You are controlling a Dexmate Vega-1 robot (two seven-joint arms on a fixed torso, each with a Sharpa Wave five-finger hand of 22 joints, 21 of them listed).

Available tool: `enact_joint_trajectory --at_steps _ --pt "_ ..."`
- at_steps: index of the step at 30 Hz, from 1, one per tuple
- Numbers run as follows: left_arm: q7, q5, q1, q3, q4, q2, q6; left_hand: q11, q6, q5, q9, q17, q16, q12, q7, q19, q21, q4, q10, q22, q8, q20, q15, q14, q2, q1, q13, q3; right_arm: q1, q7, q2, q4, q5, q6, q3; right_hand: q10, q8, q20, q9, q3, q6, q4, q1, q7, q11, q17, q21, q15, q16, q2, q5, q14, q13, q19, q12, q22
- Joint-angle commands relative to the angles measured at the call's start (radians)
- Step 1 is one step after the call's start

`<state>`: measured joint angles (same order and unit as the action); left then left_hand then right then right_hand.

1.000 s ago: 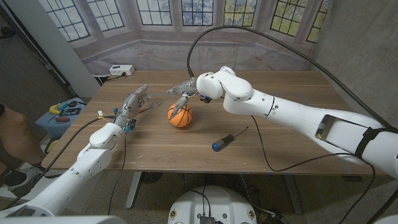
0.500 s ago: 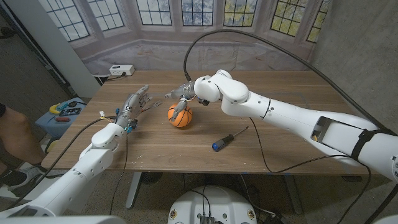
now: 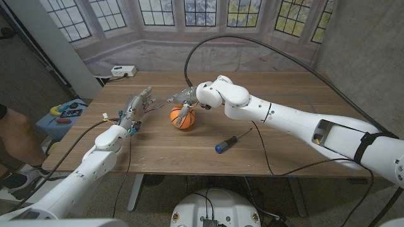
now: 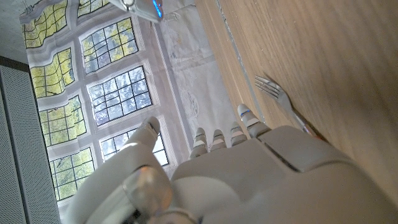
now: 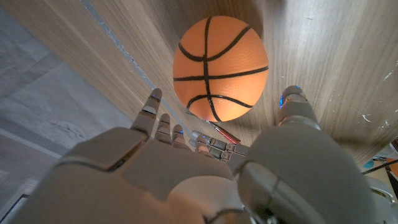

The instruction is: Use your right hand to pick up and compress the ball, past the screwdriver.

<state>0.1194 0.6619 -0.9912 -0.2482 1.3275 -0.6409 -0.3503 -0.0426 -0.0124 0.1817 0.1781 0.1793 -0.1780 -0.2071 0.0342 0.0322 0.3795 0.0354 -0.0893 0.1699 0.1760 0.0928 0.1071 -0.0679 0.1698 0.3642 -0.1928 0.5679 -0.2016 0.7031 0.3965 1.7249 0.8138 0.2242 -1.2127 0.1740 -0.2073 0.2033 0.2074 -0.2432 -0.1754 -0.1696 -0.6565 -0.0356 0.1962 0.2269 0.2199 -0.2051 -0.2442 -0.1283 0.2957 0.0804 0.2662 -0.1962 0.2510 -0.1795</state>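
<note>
A small orange basketball point(image 3: 183, 118) sits on the wooden table point(image 3: 284, 94) left of centre. My right hand point(image 3: 184, 101) hovers just behind and over it, its fingers spread and one reaching down the ball's top. In the right wrist view the ball point(image 5: 221, 68) lies between the fingers point(image 5: 152, 109) and the thumb of my right hand point(image 5: 205, 168), with no clear grip. A screwdriver point(image 3: 232, 140) with a blue handle lies nearer the front, to the right of the ball. My left hand point(image 3: 136, 106) waits to the left, fingers apart, holding nothing.
A fork point(image 4: 283, 102) lies on the wood just past my left hand point(image 4: 249, 174). A white box point(image 3: 123, 71) sits at the table's back left corner. A black cable arcs over the right arm. A person's leg point(image 3: 11, 142) is at the left edge.
My right hand has sunk closer onto the ball. The ball, screwdriver and left hand have stayed put.
</note>
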Motion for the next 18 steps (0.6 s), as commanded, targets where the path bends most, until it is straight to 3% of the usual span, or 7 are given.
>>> enact_joint_trajectory --at_steps 1,12,18 --pt "-0.015 -0.009 0.005 -0.01 0.01 0.007 0.014 0.006 -0.003 0.003 0.002 0.002 -0.01 -0.004 0.005 0.009 -0.001 -0.008 -0.006 0.004 0.009 -0.001 0.004 0.005 0.001 -0.013 -0.002 0.001 -0.015 -0.07 0.006 -0.048 0.031 -0.073 0.012 0.024 -0.008 0.002 0.006 -0.019 -0.113 -0.004 -0.03 0.004 0.003 0.011 0.012 -0.002 -0.013 0.0 -0.011 -0.028 0.017 -0.034 0.018 -0.002" --pt "-0.028 -0.014 0.002 -0.017 0.026 0.011 0.023 0.009 -0.003 0.002 0.002 0.001 -0.01 -0.003 0.008 0.011 -0.004 -0.011 -0.007 0.004 0.009 -0.001 0.004 0.006 -0.001 -0.019 -0.001 0.001 -0.035 -0.084 0.008 -0.051 0.06 -0.093 0.02 0.012 -0.012 0.004 0.01 -0.039 -0.1 -0.005 -0.069 0.01 0.013 0.029 0.018 -0.002 -0.024 -0.011 -0.026 -0.07 0.05 -0.079 0.05 -0.004" --pt "-0.033 -0.015 -0.002 -0.019 0.031 0.012 0.025 0.01 -0.002 0.002 0.002 0.001 -0.009 -0.003 0.013 0.012 -0.006 -0.012 -0.007 0.004 0.008 0.0 0.004 0.006 -0.002 -0.022 -0.001 0.001 -0.041 -0.086 -0.001 -0.063 0.064 -0.105 0.022 -0.012 -0.023 0.004 0.015 -0.054 -0.069 -0.004 -0.097 0.03 0.008 0.049 0.019 -0.001 -0.033 -0.02 -0.039 -0.102 0.088 -0.106 0.09 -0.004"
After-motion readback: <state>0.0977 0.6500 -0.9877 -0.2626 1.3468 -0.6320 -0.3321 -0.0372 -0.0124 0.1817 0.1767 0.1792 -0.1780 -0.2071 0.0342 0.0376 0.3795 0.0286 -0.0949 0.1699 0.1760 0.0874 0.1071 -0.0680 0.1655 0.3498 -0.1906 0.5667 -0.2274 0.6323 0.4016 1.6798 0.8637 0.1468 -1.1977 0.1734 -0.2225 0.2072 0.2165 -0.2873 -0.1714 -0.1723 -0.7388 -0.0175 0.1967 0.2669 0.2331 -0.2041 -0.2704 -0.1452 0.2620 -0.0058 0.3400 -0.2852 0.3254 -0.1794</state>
